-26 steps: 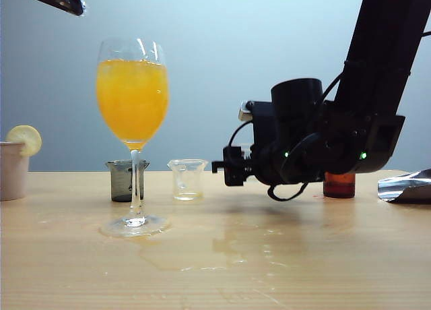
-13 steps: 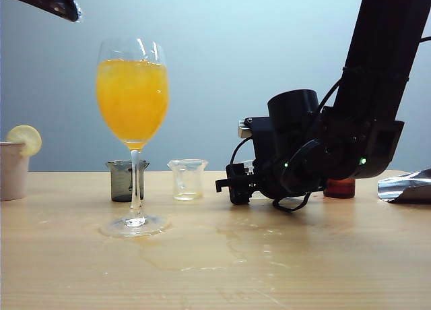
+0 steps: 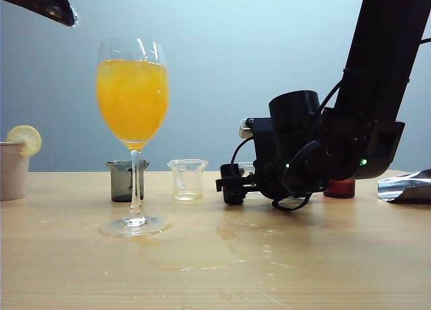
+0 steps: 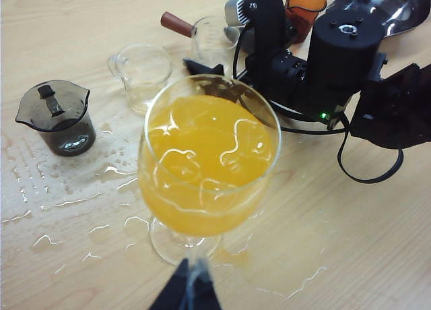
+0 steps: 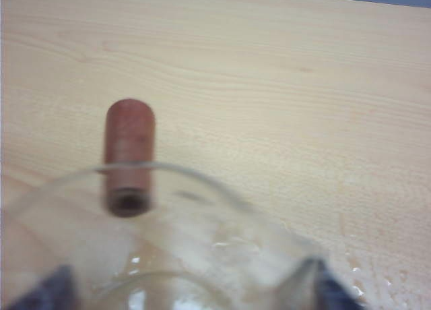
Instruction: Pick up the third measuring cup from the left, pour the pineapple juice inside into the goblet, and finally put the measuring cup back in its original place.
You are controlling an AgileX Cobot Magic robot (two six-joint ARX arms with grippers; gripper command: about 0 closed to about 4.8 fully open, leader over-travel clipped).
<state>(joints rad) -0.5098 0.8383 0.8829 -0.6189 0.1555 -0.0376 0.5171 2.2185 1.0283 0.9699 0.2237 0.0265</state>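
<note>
The third measuring cup [image 4: 214, 40], clear with a brown stub handle [image 5: 129, 151], stands on the table between the fingers of my right gripper [image 5: 185, 290]. That gripper is open, one finger on each side of the cup wall. In the exterior view the right gripper [image 3: 229, 187] sits low at the table and hides most of the cup. I cannot make out any pineapple juice in the cup. The goblet [image 3: 133, 121] stands to the left, nearly full of orange liquid. My left gripper [image 4: 187, 290] hangs shut high above the goblet.
A grey cup [image 3: 126, 180] and a clear flared cup [image 3: 187, 179] stand behind the goblet. An amber cup [image 3: 339, 187] is behind the right arm. A foil pouch [image 3: 404, 187] lies far right and a lemon-topped cup [image 3: 13, 168] far left. Spilled liquid [image 3: 202, 249] wets the table.
My right gripper sank to the table with the cup, then its jaws spread apart around it. The left arm has sunk slightly and the goblet has kept still.
</note>
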